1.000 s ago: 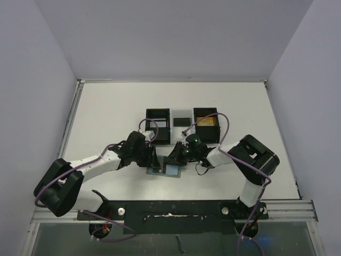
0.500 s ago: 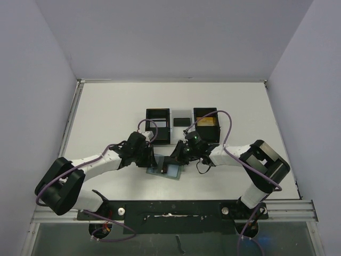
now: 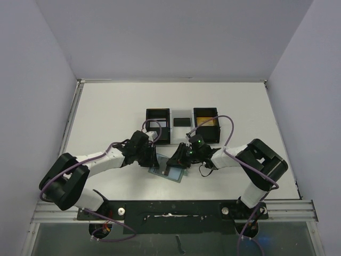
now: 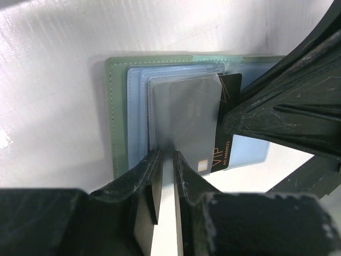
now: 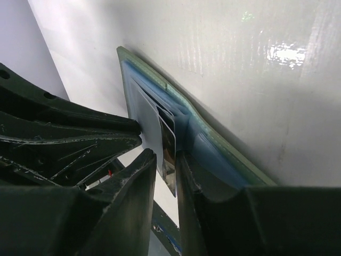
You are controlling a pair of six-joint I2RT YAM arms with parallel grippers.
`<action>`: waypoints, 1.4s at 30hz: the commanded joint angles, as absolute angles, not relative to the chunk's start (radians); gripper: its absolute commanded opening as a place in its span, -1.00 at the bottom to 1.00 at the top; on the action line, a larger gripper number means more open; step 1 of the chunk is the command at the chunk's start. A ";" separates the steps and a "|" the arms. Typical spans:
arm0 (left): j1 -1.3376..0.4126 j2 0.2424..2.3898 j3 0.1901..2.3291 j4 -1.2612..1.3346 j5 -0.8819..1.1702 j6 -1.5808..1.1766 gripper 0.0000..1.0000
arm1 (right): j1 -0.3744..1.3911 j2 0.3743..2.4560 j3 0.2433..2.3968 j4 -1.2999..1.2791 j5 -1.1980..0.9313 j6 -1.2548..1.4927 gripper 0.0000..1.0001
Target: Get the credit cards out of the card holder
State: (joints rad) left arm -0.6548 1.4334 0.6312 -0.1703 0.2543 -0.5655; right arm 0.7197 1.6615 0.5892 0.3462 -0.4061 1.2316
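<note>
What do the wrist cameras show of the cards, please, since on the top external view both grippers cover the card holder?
Observer: In the left wrist view a pale grey card lies over a black card, both sticking out of the card holder.
Operator: Does the left arm have one?
Observer: The left gripper has its fingers close together at the pale grey card's corner; a firm pinch I cannot confirm.
Operator: And the other side?
Observer: The right gripper straddles the edges of both cards.

Right pincer astride credit cards, perhaps gripping
</note>
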 commanded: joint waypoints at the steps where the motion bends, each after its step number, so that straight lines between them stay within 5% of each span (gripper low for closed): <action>1: -0.670 1.461 0.631 -0.206 0.220 -0.552 -0.71 | 0.721 1.657 0.577 0.482 -0.434 1.260 -0.52; 4: -0.669 1.474 0.628 -0.211 0.202 -0.566 -0.73 | 0.724 1.649 0.551 0.538 -0.442 1.275 -0.55; 9: -0.669 1.479 0.630 -0.225 0.176 -0.585 -0.77 | 0.721 1.614 0.537 0.489 -0.426 1.253 -0.87; 21: -0.670 1.454 0.653 -0.258 0.142 -0.592 -0.78 | 0.652 1.526 0.551 0.244 -0.504 1.098 -0.87; 31: -0.709 1.353 0.751 -0.136 0.301 -0.612 -0.41 | 0.632 1.558 0.540 0.276 -0.468 1.120 -0.87; 42: -0.726 1.510 0.673 -0.127 0.260 -0.650 -0.81 | 0.627 1.537 0.511 0.329 -0.475 1.147 -0.81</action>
State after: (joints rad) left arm -0.7208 1.4998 0.6899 -0.1368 0.3069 -0.6300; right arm 0.6342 1.5585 0.5282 0.2607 -0.4789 1.1336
